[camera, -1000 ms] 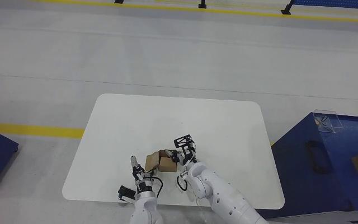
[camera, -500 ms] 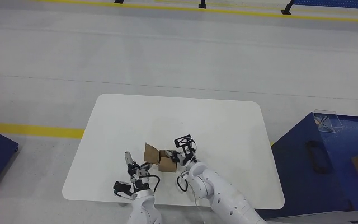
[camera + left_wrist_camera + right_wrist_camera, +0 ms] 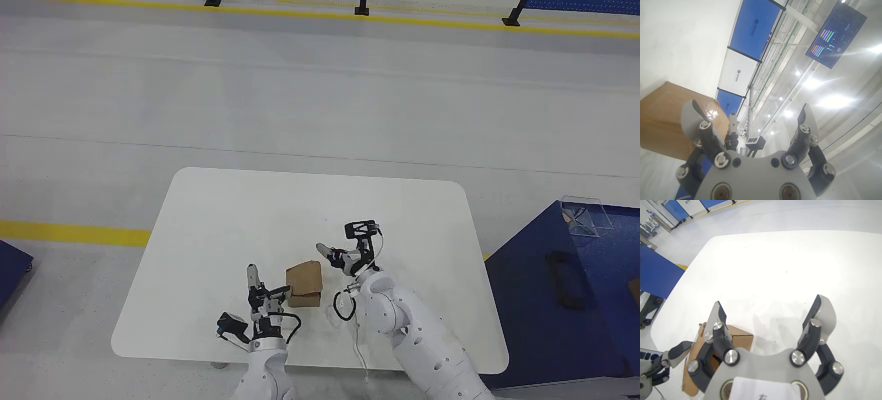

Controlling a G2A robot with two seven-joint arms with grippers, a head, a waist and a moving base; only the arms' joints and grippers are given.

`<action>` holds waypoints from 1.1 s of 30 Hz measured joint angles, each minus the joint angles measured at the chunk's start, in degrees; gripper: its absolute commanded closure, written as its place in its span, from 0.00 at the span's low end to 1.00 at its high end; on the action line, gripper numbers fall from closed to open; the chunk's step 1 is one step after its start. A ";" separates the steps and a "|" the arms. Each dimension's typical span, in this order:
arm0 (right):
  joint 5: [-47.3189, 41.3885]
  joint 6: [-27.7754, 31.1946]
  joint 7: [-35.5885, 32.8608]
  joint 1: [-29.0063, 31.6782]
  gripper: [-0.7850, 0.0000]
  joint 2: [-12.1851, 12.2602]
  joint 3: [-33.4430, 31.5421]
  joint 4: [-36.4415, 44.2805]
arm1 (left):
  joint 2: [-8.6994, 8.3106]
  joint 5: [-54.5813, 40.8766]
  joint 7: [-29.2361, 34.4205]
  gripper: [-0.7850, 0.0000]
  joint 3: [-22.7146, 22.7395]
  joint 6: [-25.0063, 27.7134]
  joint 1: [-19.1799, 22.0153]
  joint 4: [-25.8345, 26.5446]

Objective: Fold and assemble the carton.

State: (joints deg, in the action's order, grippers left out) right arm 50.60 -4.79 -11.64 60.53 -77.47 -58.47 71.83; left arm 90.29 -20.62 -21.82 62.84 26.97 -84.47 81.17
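Note:
The brown carton [image 3: 305,283] stands on the white table [image 3: 220,220] near its front edge, its flaps folded in and a dark gap showing in its top [image 3: 740,338]. My left gripper [image 3: 265,284] is open at the carton's left side, one finger [image 3: 694,113] close against the cardboard [image 3: 662,113]. That finger [image 3: 677,351] also appears at the carton's edge in the right wrist view. My right gripper [image 3: 335,258] hangs open just right of the carton and above the table [image 3: 770,306], holding nothing.
A blue cabinet [image 3: 570,290] stands off the table's right side. A yellow floor line [image 3: 70,235] runs to the left. The table's back half and right side are bare white surface.
The carton's raised flap has gone down and the box looks closed and compact. My right gripper drew back to the right, off the carton. My left gripper moved right, up to the carton's side.

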 measured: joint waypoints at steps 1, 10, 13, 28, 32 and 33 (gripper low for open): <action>-0.30 0.19 -1.13 0.07 0.00 0.19 -0.92 0.02 | 0.04 -0.46 0.50 0.00 -0.11 -0.64 -0.03 0.20; -5.11 2.42 -7.37 0.52 0.00 1.07 -6.65 0.59 | 0.11 -1.97 3.80 0.00 -0.64 -4.07 -2.84 5.13; -10.04 3.30 -10.70 0.53 0.00 1.15 -8.05 0.96 | -0.27 -0.48 6.60 0.00 -0.60 -7.22 -4.48 7.61; -4.04 1.87 -10.90 2.76 0.00 1.29 -6.35 4.62 | -1.16 2.20 9.29 0.00 2.80 -10.56 -4.82 11.54; -2.93 0.64 -12.40 5.03 0.00 1.67 -7.32 8.83 | -2.35 18.40 11.14 0.00 3.69 -19.73 -4.36 14.06; -2.91 -0.24 -13.29 5.74 0.00 1.78 -7.76 10.37 | -2.83 22.91 14.50 0.00 4.19 -24.95 -4.06 15.37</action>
State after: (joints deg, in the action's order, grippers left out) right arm 47.69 -5.03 -24.93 66.28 -75.69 -66.23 82.20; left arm 87.46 2.28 -7.32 67.03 2.03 -88.53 96.54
